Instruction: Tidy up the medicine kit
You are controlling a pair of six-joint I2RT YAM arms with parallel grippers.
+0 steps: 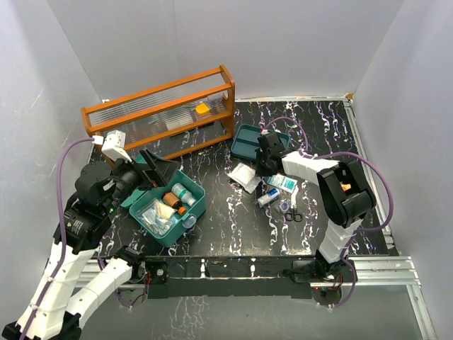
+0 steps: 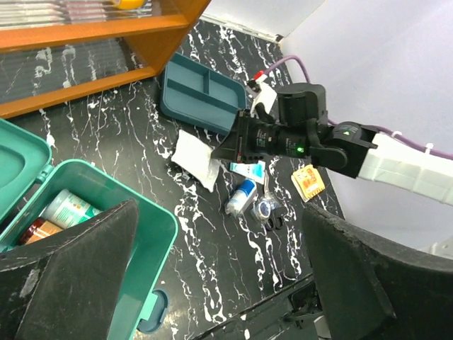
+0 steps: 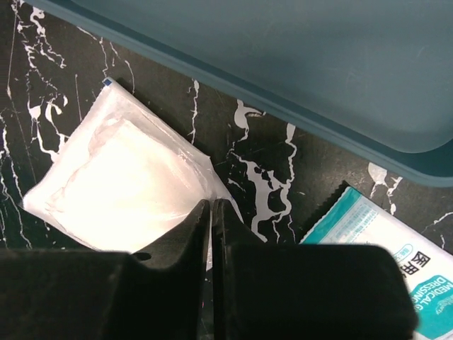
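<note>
Medicine kit, a teal-green plastic rectangular box (image 1: 199, 204), sits open at the near left of the black marbled table (image 1: 233, 227), lid swung back toward the left. Inside: a brown bottle with an orange cap (image 1: 173, 200), a white-and-teal bottle (image 1: 181, 190) and clear bags (image 1: 156, 214).

Its shallow teal three-compartment tray insert (image 1: 248, 142) is out of the box, lying on the table at far centre, just right of the orange-brown wooden rack with clear ribbed panels (image 1: 163, 106).

Left fingers (image 2: 78, 276) are spread wide, gripping nothing, hovering over the box's far-left edge by the lid.

Right fingers (image 3: 170, 283) are clenched tight, tips down at the edge of a white flat plastic-wrapped packet (image 3: 120, 177) that lies just near of the tray. The packet's film is pinched between them.

Loose on the table to the right of that packet:
- teal-and-white printed dressing sachet (image 1: 283, 183)
- small blue-and-white bottle on its side (image 1: 267, 197)
- small black-handled scissors (image 1: 292, 214)
- orange square sachet (image 2: 308, 180)
</note>
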